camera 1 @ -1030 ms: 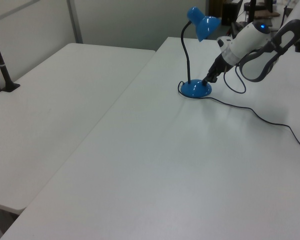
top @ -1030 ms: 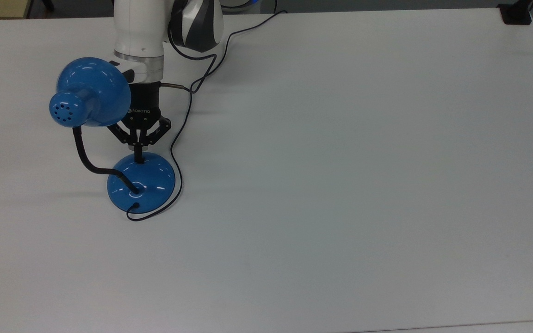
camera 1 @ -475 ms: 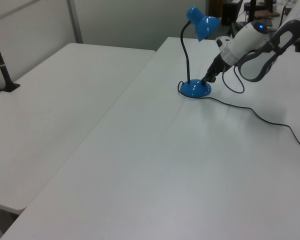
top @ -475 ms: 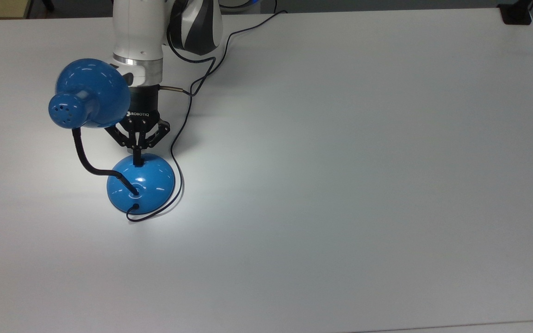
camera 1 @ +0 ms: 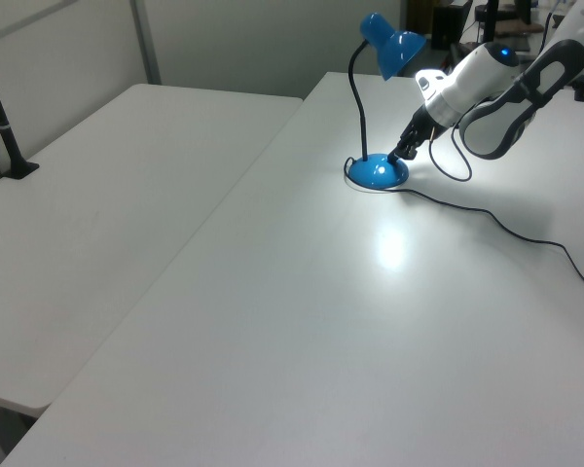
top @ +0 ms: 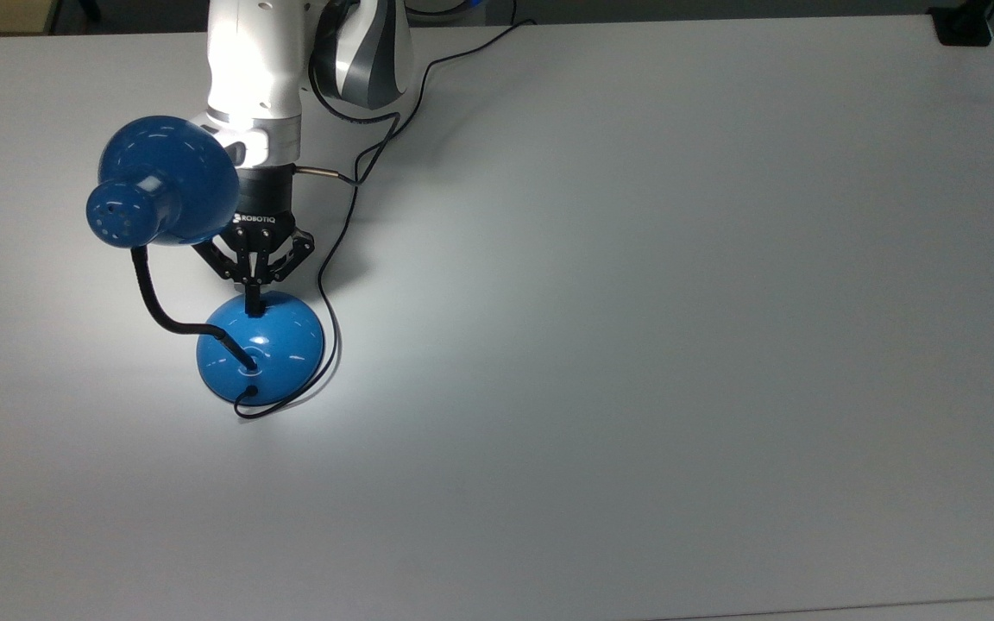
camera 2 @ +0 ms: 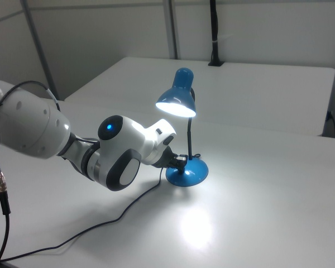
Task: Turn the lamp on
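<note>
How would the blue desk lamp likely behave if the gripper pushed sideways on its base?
The lamp would probably slide: its domed base looks glossy on the smooth table. The shade sits high on a thin bent gooseneck, so it may wobble or tip. The cord lies slack and likely would not resist.

— How's the light where you are?

— The lamp (camera 2: 181, 106) beside me is lit; in the right view the mouth of its shade glows white. A bright pool lies on the table (camera 2: 268, 212) just in front of the lamp's base, with glare in the left view too.

— Shadows?

— In the top view the table brightens around the base and dims away from it. Soft shadow falls beside my arm (top: 255, 78), whose white shell near the shade is washed out.
</note>
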Available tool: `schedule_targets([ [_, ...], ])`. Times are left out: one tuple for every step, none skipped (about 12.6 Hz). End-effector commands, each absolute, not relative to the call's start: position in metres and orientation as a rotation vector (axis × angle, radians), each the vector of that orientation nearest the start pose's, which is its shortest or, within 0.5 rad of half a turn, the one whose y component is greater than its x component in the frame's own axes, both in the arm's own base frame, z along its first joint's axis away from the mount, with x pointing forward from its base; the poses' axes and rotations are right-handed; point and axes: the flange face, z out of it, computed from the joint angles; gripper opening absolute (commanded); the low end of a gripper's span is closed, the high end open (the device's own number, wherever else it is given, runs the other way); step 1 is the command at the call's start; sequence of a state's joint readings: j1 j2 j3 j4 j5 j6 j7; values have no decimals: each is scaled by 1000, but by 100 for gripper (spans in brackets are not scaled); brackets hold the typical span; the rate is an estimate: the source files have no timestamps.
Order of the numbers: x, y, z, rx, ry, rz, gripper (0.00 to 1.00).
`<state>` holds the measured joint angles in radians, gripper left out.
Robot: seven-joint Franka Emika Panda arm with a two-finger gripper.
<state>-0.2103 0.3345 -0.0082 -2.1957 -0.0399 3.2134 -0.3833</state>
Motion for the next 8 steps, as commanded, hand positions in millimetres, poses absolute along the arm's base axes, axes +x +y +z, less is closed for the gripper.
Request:
schedule_targets([
  [589,-131,317,-3168,-340,-1077,0],
  [585,-131,334,-3177,-334,-1027,0],
  [581,-127,348,-3188,-341,-936,0],
  [578,-125,358,-3196,-356,-867,0],
  [576,-122,362,-3199,-365,-822,0],
  [573,-116,362,-3202,-375,-729,0],
  [569,-106,361,-3200,-399,-617,0],
  [563,-99,367,-3198,-405,-512,0],
])
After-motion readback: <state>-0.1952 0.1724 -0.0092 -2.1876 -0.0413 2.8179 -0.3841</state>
